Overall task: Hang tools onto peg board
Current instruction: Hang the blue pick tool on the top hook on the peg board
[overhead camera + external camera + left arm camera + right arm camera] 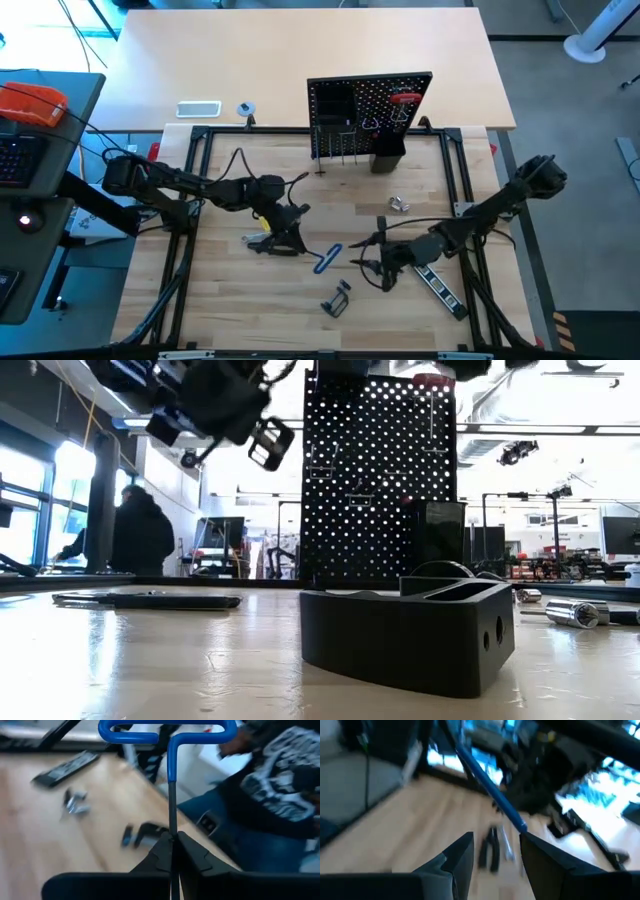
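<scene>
The black peg board (370, 112) stands upright at the table's far side, with a red-handled tool (405, 98) hanging on it. My left gripper (298, 240) is shut on a blue T-handled hex key (328, 258). My right gripper (372, 262) hangs open just right of the blue handle (490, 790), with nothing between its fingers. On the table lie a black clamp (338, 298), a black striped bar (440, 285), silver sockets (398, 204) and black pliers (492, 847). My left gripper pinches the hex key's bare metal shaft (172, 832) between its two fingers, a short way from the handle. The shaft runs along the fingers and sticks out past their tips. The blue T-handle (167, 730) is at the far end, toward my right gripper, off the table.
The clamp (410, 630) sits close to the low camera, in front of the peg board (380, 470). A white flat rectangle (198, 109) and a tape roll (246, 109) lie behind the frame. A person (140, 530) stands in the room beyond.
</scene>
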`<action>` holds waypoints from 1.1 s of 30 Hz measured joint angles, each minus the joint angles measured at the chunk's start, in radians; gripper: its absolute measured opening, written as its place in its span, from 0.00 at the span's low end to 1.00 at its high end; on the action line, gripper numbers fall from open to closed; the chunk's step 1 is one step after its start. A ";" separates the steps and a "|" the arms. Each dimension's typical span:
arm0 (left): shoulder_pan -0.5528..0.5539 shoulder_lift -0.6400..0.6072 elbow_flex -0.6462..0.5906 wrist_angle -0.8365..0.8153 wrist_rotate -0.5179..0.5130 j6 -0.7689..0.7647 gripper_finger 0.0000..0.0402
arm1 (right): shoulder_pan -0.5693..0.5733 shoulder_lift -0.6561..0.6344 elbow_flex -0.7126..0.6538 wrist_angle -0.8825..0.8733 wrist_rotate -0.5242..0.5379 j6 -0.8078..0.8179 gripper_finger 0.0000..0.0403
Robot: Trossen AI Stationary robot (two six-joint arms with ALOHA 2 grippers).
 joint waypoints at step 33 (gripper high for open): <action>-0.030 0.008 0.002 0.349 0.114 -0.175 0.00 | -0.138 0.158 0.221 0.226 -0.333 -0.185 0.46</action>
